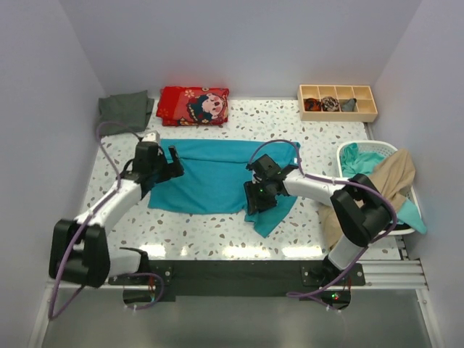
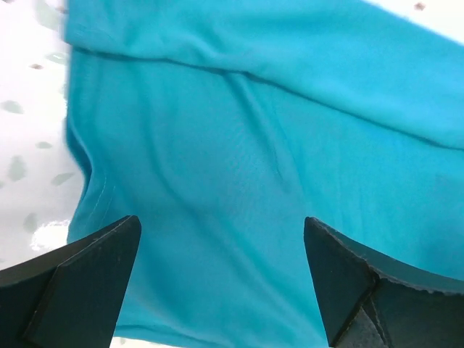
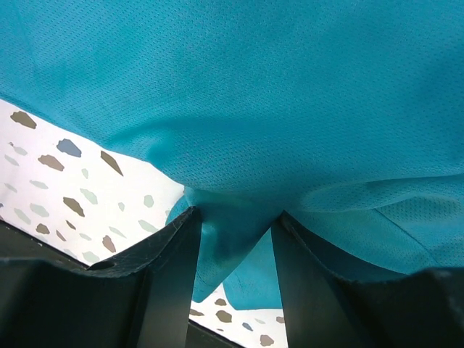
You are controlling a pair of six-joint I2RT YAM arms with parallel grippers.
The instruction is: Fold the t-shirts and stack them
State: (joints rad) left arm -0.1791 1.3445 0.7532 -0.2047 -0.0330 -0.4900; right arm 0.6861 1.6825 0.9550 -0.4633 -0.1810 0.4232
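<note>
One teal t-shirt (image 1: 206, 177) lies spread across the middle of the surface (image 1: 181, 232); I judge its folding barely begun, with nothing stacked. Right of it, one basket (image 1: 348, 148) holds one beige t-shirt (image 1: 395, 174), yet to fold. Beyond its far-left corner waits one dark grey-green t-shirt (image 1: 125, 109). My left hand (image 1: 165, 163) hangs wide apart over its left edge; my right hand (image 1: 257, 199) is part open around its near-right hem

T-shirt (image 1: 206, 185) laid at table (image 1: 290, 123) centre, folded shirt (image 1: 125, 109) set far left, folded red cloth beside it, box (image 1: 338, 114) far right, basket (image 1: 366, 144) nearer.
</note>
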